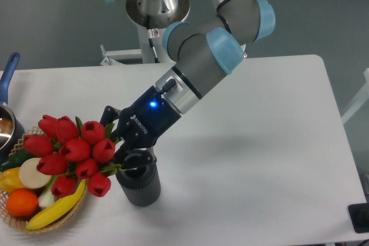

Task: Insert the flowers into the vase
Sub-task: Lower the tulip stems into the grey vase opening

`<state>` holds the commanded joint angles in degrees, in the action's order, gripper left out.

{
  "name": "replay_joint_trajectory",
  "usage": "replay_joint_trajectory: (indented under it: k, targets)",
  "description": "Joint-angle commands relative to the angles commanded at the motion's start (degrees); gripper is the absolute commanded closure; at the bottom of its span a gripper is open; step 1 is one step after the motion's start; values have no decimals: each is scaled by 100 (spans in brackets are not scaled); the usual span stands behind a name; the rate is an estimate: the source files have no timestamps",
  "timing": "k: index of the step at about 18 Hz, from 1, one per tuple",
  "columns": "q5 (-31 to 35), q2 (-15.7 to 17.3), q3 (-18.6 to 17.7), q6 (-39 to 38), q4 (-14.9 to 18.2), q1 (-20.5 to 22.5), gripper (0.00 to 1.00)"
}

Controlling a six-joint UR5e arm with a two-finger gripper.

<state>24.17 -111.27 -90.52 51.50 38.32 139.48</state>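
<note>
A bunch of red tulip flowers (72, 151) with green leaves hangs tilted to the left, its heads over the basket's edge. My gripper (122, 152) is shut on the flowers' stems, just above and left of the vase's mouth. The vase (139, 182) is a small dark grey ribbed cylinder standing upright on the white table, directly under my fingers. The stem ends are hidden behind my fingers and the vase rim, so I cannot tell whether they are inside the mouth.
A woven basket (17, 222) with a banana, an orange and other produce sits at the front left, partly under the flower heads. A blue-handled pot (7, 113) stands at the left edge. The white table (259, 142) stretches to the right.
</note>
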Motion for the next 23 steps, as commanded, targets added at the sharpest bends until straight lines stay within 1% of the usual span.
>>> replay_joint_trajectory:
  k: [5, 12, 18, 23]
  targets:
    - [0, -9, -123, 0, 0, 26, 74]
    - [0, -105, -255, 9, 0, 53, 74]
    - [9, -123, -501, 53, -9, 106, 74]
    - [9, -246, -519, 53, -9, 141, 74]
